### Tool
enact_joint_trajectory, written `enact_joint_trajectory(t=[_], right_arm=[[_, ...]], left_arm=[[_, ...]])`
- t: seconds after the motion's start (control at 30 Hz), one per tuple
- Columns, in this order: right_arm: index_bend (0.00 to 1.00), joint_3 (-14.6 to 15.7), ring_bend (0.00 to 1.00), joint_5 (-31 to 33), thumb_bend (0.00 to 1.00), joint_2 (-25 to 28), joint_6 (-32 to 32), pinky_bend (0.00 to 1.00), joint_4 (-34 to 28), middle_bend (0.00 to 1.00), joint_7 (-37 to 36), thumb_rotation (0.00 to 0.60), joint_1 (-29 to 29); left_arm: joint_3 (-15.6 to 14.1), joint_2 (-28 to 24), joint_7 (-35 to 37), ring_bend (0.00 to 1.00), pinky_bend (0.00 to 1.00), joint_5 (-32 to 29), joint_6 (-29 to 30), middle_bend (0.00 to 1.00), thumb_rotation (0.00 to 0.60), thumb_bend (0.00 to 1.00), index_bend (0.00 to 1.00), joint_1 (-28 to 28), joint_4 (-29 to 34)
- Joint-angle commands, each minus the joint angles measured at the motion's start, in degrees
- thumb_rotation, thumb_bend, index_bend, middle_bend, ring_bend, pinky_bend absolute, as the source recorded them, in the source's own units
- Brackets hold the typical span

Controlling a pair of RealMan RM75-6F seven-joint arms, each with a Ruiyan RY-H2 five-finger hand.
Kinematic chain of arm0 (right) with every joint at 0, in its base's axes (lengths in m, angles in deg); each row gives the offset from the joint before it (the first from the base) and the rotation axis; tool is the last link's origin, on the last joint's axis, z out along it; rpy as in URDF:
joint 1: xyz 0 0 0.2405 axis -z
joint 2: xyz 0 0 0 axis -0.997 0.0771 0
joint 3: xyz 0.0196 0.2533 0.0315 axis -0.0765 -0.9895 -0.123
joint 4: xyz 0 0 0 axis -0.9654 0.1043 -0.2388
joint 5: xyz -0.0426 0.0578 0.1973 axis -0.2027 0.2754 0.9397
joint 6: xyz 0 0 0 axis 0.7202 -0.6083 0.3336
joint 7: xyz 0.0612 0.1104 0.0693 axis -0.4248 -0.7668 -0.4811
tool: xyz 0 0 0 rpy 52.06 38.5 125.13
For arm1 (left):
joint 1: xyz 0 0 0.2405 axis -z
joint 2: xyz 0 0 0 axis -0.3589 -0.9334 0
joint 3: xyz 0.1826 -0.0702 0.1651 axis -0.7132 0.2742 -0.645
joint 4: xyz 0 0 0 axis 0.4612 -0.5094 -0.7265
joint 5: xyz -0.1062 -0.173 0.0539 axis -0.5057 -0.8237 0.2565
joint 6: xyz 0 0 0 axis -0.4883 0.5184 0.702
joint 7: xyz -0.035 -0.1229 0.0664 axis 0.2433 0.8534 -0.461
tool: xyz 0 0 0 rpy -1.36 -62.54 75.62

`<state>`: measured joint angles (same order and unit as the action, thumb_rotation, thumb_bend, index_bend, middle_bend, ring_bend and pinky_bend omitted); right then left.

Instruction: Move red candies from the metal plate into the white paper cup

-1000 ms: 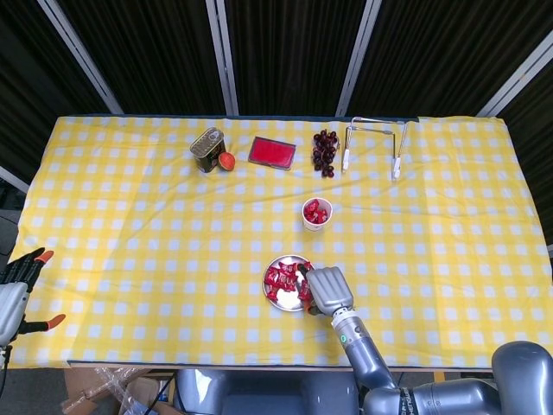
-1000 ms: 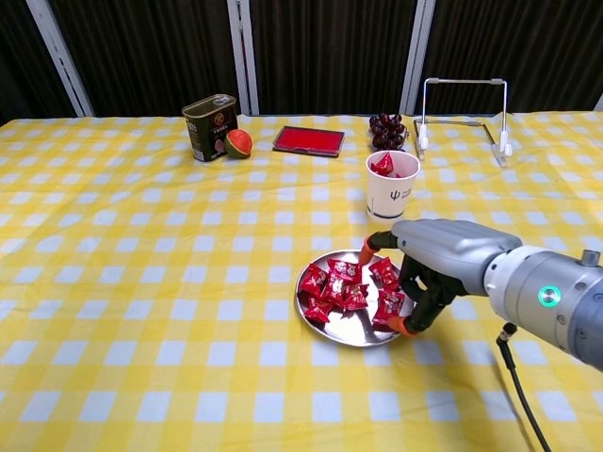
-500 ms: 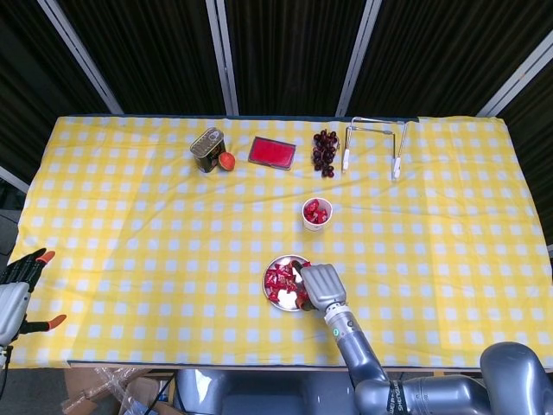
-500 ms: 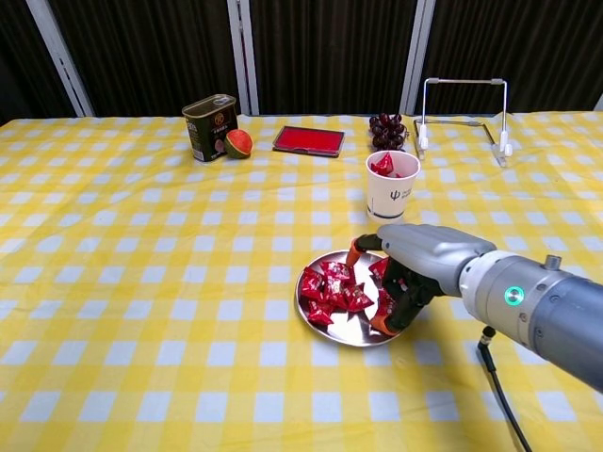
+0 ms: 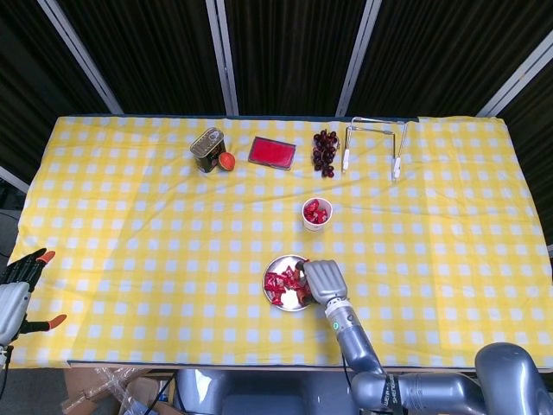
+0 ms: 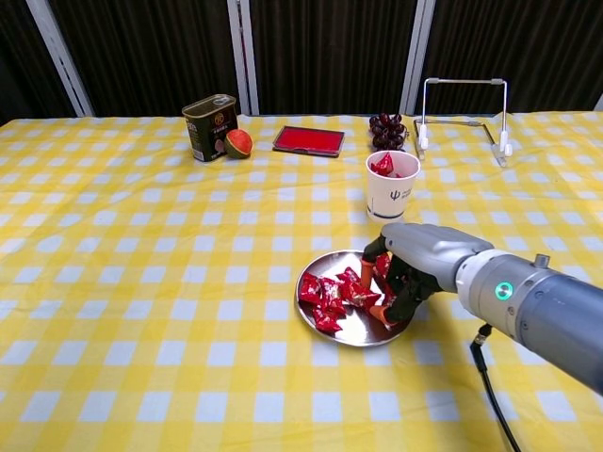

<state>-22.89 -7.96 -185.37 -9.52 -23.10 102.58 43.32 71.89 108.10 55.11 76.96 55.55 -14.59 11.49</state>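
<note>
The right hand's fingers point(image 6: 388, 292) curl down into the red candies point(image 6: 332, 290) on the right side of the metal plate point(image 6: 350, 330), apparently closing to pinch one; whether a candy is actually held cannot be told. The right hand point(image 6: 415, 259) reaches in over the plate's right rim. Just beyond stands the white paper cup point(image 6: 391, 185), already holding a few red candies. The left hand point(image 5: 19, 290) hangs off the table's left edge, fingers apart, holding nothing.
</note>
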Motion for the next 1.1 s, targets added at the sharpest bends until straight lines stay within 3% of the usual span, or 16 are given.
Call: enact_joint_trajectory(t=[0.03, 0.17, 0.67, 1.1], right_arm=[[0.58, -0.04, 0.84, -0.37, 0.49, 0.17, 0.41, 0.98, 0.47, 0.84, -0.86, 0.600, 0.43], [0.63, -0.08, 0.85, -1.47, 0.56, 0.73, 0.64, 0.98, 0.02, 0.84, -1.93, 0.600, 0.87], [0.66, -1.53, 0.86, -4.61, 0.56, 2.90, -1.81, 0.98, -6.49, 0.84, -1.38, 0.600, 1.13], [0.66, -6.50, 0.86, -1.63, 0.56, 6.15, -2.46, 0.98, -8.66, 0.84, -0.05, 0.600, -0.69]], left_arm=[[-0.02, -0.03, -0.02, 0.00, 0.00, 0.03, -0.05, 0.00, 0.600, 0.03, 0.00, 0.03, 0.06], [-0.05, 0.02, -0.16, 0.00, 0.00, 0.09, -0.06, 0.00, 0.600, 0.03, 0.00, 0.05, 0.09], [-0.09, 0.04, -0.09, 0.00, 0.00, 0.27, 0.28, 0.00, 0.600, 0.03, 0.00, -0.11, 0.14], [0.02, -0.04, 0.02, 0.00, 0.00, -0.26, -0.08, 0.00, 0.600, 0.03, 0.00, -0.03, 0.24]])
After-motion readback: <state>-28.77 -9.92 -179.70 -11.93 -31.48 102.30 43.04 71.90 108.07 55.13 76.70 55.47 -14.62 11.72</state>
